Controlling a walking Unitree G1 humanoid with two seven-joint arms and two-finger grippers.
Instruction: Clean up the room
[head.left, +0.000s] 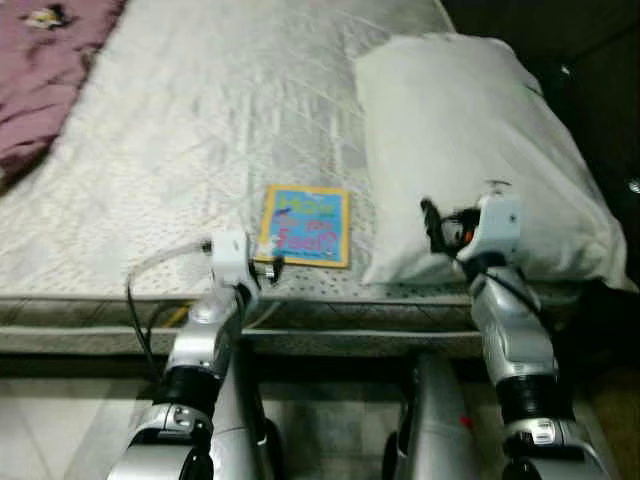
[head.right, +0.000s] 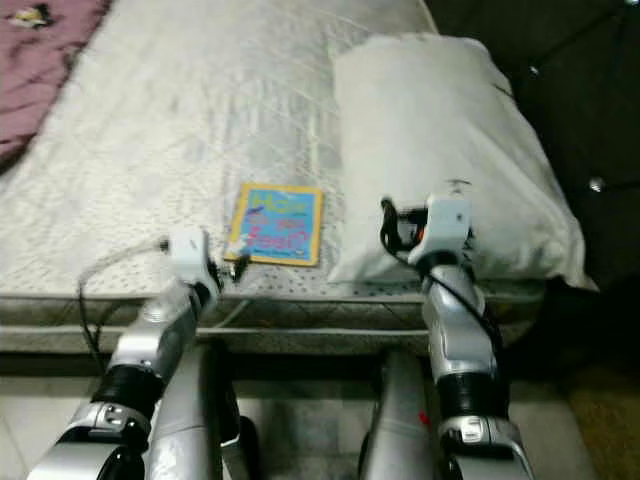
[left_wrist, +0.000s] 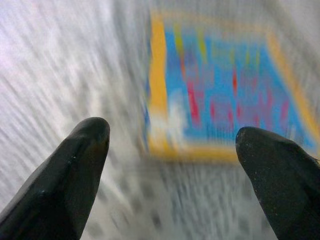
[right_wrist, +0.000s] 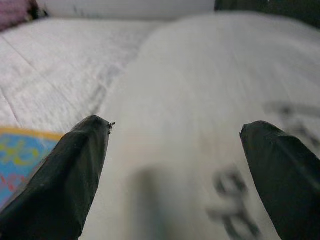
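- Bare white quilted mattress (head.left: 200, 150) of a bed spans the scene, its near edge just in front of the robot; a crumpled mauve blanket (head.left: 40, 80) lies at the far left corner.
- Left pincer (left_wrist: 172, 150) hovers low over the mattress edge, its two black fingers (left_wrist: 75, 165) spread wide apart and holding nothing.
- Thin square picture book with a blue cover and yellow border (head.left: 305, 225) lies flat on the mattress near the front edge, straight ahead of the left pincer and just beyond its tips, so the left arm is the nearer one. Its edges run roughly square to the bed edge, slightly skewed.
- Cover lettering in yellow, green and red seems to read "How do you feel?", though it is too blurred to be sure.
- Large plump white pillow (head.left: 470, 150) lies just right of the book, long axis running away from the robot, its corner nearly touching the book.
- Right pincer (right_wrist: 172, 150) is raised over the pillow's near end, fingers wide apart, empty.
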